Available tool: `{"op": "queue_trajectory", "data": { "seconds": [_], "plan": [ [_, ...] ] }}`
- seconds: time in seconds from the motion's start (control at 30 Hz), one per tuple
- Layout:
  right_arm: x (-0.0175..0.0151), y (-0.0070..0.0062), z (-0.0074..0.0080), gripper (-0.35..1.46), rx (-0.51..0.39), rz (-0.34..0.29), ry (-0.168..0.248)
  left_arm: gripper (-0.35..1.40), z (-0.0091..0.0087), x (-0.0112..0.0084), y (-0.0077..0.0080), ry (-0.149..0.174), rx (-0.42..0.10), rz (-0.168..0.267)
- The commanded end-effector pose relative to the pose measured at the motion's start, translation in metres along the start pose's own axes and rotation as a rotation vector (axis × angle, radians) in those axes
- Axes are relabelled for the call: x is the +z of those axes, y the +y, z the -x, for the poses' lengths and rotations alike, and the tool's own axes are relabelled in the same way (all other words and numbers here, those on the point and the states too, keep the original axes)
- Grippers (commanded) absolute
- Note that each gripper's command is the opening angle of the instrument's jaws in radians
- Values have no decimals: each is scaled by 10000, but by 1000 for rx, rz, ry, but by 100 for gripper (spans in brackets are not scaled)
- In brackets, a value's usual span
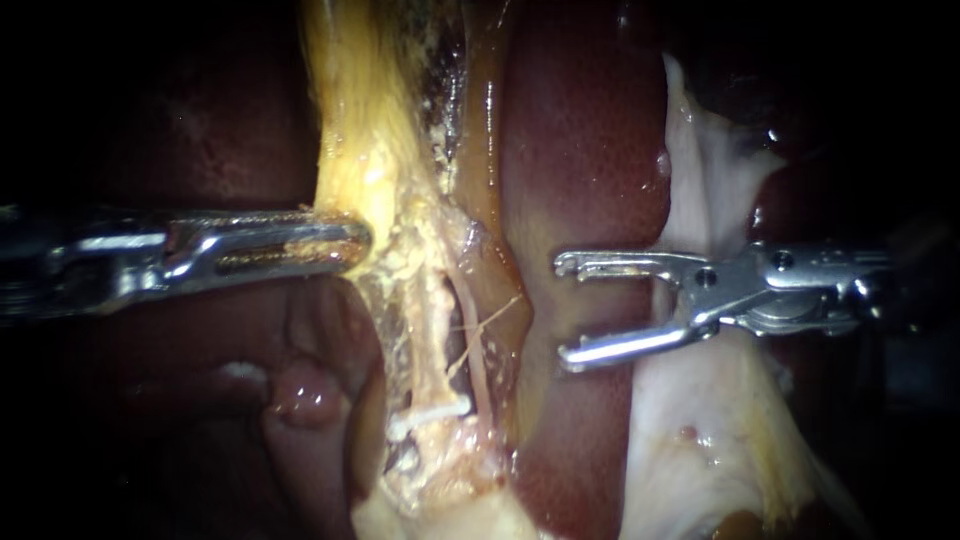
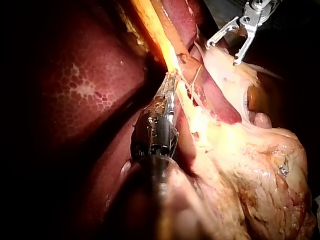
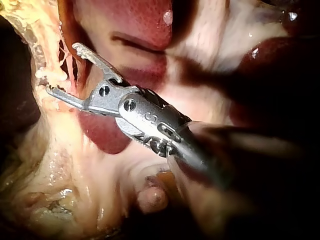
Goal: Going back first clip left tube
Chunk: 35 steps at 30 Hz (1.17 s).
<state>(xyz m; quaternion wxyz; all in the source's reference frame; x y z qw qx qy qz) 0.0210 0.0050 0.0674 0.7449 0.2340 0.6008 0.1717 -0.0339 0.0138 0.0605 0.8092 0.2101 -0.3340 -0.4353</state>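
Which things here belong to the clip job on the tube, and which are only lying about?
Job: right instrument, jaws open; white clip; the tube it sits on; left instrument, jaws shut on yellow tissue.
Lying about: liver; pale tissue behind the right instrument.

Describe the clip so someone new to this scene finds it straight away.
Start at the yellow tissue band running down the middle of the endoscope view, beside the dark red liver. Follow it below where the left instrument grips it, to its thin pale strands. The clip is the short white bar lying across them; everything else there runs lengthwise.
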Motion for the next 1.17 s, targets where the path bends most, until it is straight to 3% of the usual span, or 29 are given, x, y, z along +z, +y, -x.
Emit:
{"op": "queue_trajectory", "data": {
  "seconds": [0.03, 0.23, 0.57, 1.17],
  "plan": [
    [0, 1, 1, 60, -1, 0, 0, -35, -3, 5, 4, 2, -9, -7],
    [0, 1, 1, 60, -7, 0, -1, -35, -20, 35, 18, 26, -32, -18],
    [0, 0, 1, 60, -7, -1, -1, -35, -35, 78, 13, 69, -33, -37],
    [-1, -1, 1, 60, -13, 0, -1, -35, -34, 77, 13, 71, -30, -41]
  ]
}}
